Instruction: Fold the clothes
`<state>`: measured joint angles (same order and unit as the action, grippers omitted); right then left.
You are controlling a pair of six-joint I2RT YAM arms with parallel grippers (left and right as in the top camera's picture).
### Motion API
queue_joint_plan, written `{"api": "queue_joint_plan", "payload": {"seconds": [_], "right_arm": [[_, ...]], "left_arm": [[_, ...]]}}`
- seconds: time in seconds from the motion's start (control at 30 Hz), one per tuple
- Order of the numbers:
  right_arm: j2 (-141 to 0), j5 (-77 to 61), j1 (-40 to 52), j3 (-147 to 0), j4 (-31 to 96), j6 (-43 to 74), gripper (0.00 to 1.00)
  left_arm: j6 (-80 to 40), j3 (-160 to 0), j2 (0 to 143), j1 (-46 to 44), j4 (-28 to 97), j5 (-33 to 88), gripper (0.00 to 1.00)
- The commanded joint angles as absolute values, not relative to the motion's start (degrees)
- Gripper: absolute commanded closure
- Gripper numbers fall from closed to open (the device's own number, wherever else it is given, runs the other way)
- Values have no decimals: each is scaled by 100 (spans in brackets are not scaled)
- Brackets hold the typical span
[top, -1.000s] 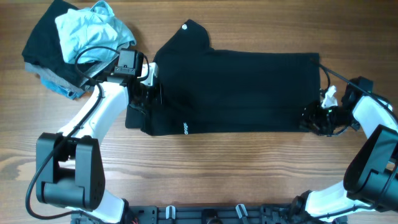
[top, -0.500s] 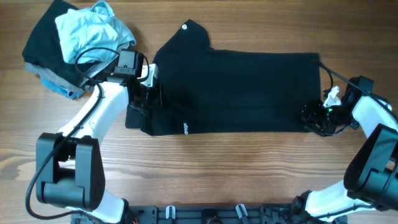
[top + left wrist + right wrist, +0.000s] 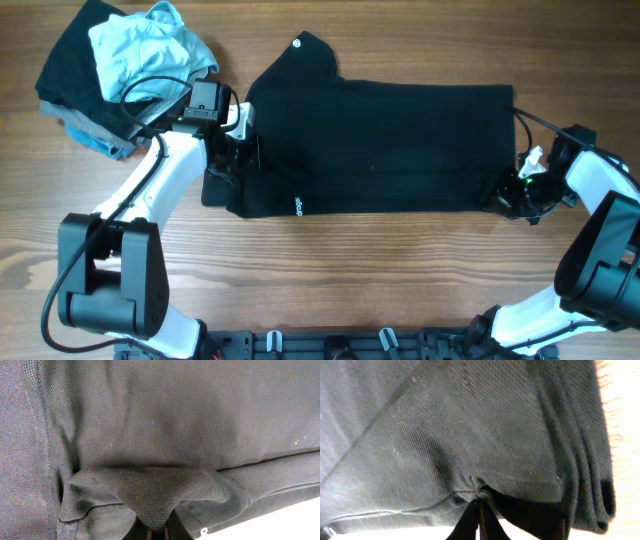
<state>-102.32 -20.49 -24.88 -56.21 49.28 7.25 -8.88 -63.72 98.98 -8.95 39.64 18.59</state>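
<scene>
1. Wooden table beneath everything, with both arm bases at its near edge
2. Black shirt spread flat across the middle of the table, long side running left to right, collar end with a white button toward the far left, small white label by the near hem
3. Pile of clothes at the far left corner, light blue garment on top of darker ones, just beside the left wrist's camera housing
4. Left arm rising from the near left base, white link slanting up and inward, wrist bent down over the shirt's left edge
5. Right arm coming in from the right side, forearm curled inward, wrist low at the shirt's near right corner
6. Left gripper held a little above the table – in the wrist view, fingertips nearly together with a raised fold of black knit pinched between them
7. Right gripper at the hem corner – fingertips drawn tight together in the wrist view, puckered fabric caught at the tips
</scene>
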Motion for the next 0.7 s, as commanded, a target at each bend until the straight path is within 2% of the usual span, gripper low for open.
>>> {"api": "queue_joint_plan", "payload": {"seconds": [0.0, 0.07, 0.17, 0.2, 0.23, 0.4, 0.53, 0.67], "right_arm": [[-10285, -1772, -2482, -5870, 4965, 596, 96], [-10208, -1876, -2497, -6042, 4934, 454, 96], [-10208, -2786, -2497, -6082, 4825, 165, 96], [-10208, -3218, -2491, -6080, 4873, -99, 78], [-10210, -3481, -2467, -6069, 5019, -357, 48], [-10213, -2679, -2040, -5723, 4921, -82, 46], [-10213, -2711, -2040, -5579, 4982, 161, 51], [-10213, -3135, -2043, -5540, 5245, -137, 49]], "left_arm": [[-945, -6442, 9771, -884, 3966, 1951, 96], [-945, -6442, 9771, -884, 3964, 1951, 96], [-945, -6442, 9771, -884, 3964, 1951, 96], [-945, -6442, 9771, -884, 3964, 1951, 96], [-945, -6442, 9771, -884, 3964, 1951, 96], [-945, -6442, 9771, -884, 3964, 1951, 96], [-945, -6442, 9771, -884, 3966, 1951, 96], [-945, -6442, 9771, -884, 3962, 1951, 96]]}}
